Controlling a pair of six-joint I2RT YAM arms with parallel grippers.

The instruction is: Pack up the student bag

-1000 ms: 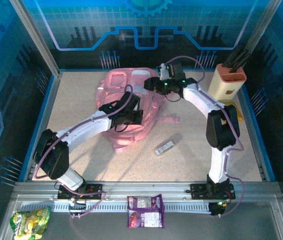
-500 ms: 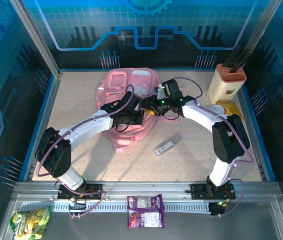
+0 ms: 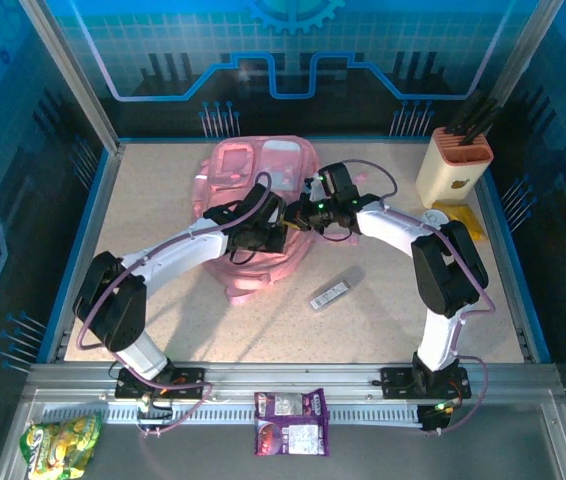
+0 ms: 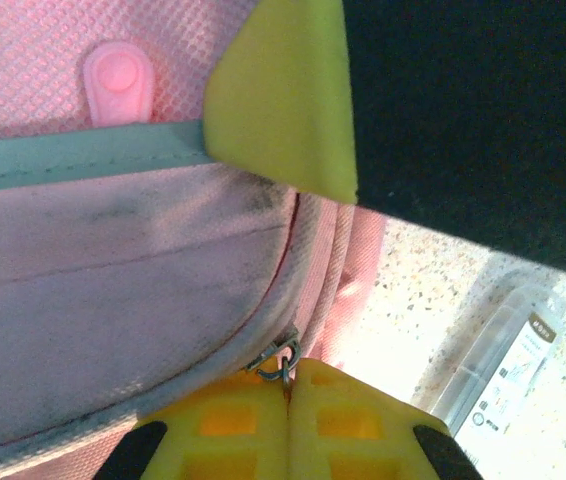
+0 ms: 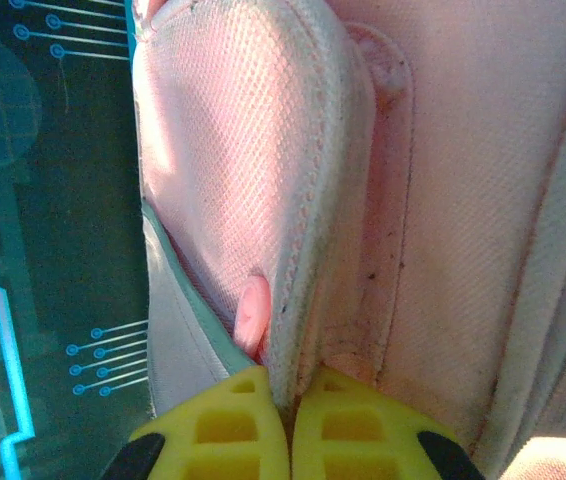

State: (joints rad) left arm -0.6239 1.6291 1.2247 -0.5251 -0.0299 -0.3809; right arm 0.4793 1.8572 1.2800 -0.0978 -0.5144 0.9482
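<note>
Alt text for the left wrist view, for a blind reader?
The left gripper is shut on a metal zip pull at the edge of the pink student bag. A clear plastic packet lies on the speckled table beside it.

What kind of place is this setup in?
Probably a robot test cell, not a home: left arm and right arm bolted to an aluminium rail, a speckled table fenced by blue circuit-print panels, with the student bag laid out.

Only tiny illegible print on clear case (image 4: 503, 362) label
</note>
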